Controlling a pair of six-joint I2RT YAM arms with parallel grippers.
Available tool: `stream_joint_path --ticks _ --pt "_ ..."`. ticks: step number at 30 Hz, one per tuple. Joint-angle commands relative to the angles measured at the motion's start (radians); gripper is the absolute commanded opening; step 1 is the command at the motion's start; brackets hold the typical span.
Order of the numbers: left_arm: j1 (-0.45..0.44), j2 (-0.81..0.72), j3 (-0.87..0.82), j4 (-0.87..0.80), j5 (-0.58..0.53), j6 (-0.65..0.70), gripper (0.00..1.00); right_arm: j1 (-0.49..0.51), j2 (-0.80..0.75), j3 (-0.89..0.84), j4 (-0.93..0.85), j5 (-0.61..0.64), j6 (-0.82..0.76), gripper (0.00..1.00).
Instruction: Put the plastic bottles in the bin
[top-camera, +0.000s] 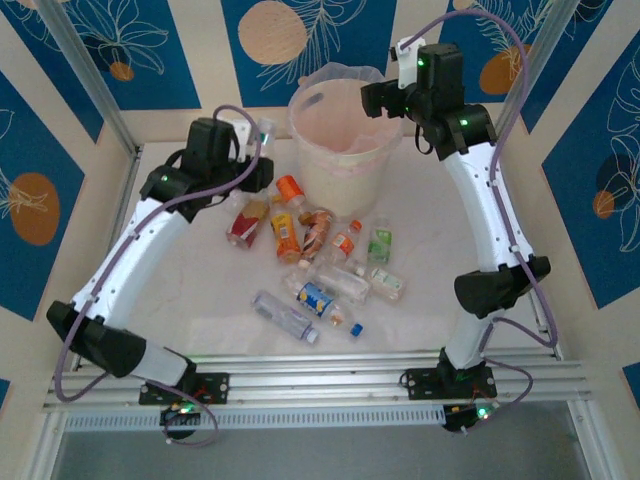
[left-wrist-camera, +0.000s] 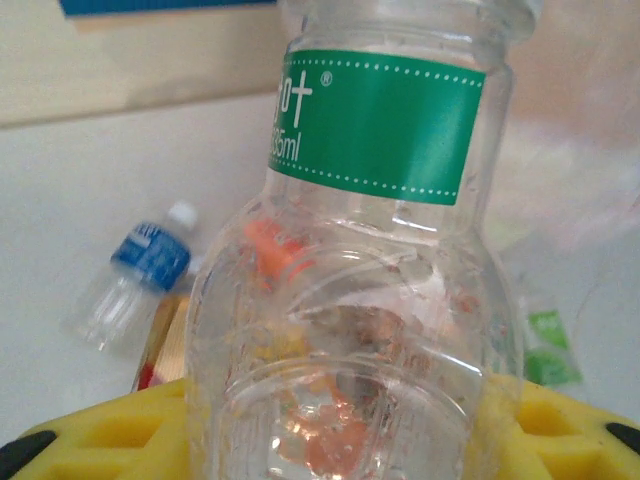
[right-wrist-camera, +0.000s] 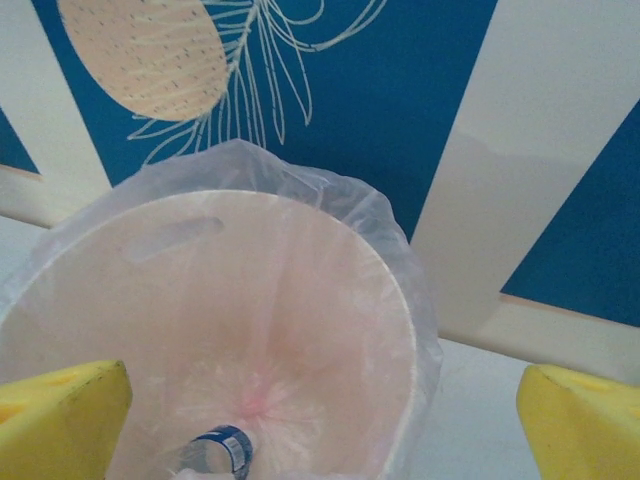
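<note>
White-shelled arms, black joints and bases — lilac cables looping alongside, small green lights, yellow finger pads

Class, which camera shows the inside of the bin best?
The right wrist view: it looks down into the bin, showing its pink liner and a blue-labelled bottle at the bottom. The top view shows its rim and outer wall; the left wrist view, at most a pinkish blur.

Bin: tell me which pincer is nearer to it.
Right. The right pincer hangs open above the bin; the left pincer, gripping a green-labelled bottle, is beside it.
</note>
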Motion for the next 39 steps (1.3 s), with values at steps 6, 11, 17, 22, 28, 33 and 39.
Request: stream_joint_path --ticks 6,11,17,22,28,33,39 --pt "-0.011 0.15 0.228 0.121 0.073 -0.071 0.17 -0.076 -0.054 -0.001 -0.001 -0.02 0.014 0.99" --pt "-0.011 0.24 0.307 0.247 0.108 -0.135 0.13 -0.084 -0.057 0.006 0.006 -0.02 0.017 0.99" --pt "-0.013 0.353 0.41 0.353 0.139 -0.186 0.12 -0.084 -0.043 0.034 -0.007 0.004 0.011 0.99" --pt "-0.02 0.467 0.545 0.368 0.171 -0.206 0.11 -0.085 -0.055 0.022 -0.014 0.022 -0.004 0.99" --pt "-0.031 0.609 0.728 0.361 0.206 -0.217 0.11 -0.088 -0.091 -0.03 0.008 0.013 -0.007 0.99" --pt "-0.036 0.697 0.817 0.352 0.241 -0.196 0.12 -0.085 -0.095 -0.043 -0.013 -0.005 -0.01 0.99" --pt "-0.042 0.757 0.829 0.352 0.249 -0.143 0.14 -0.078 -0.168 -0.182 0.033 0.015 -0.005 0.99"
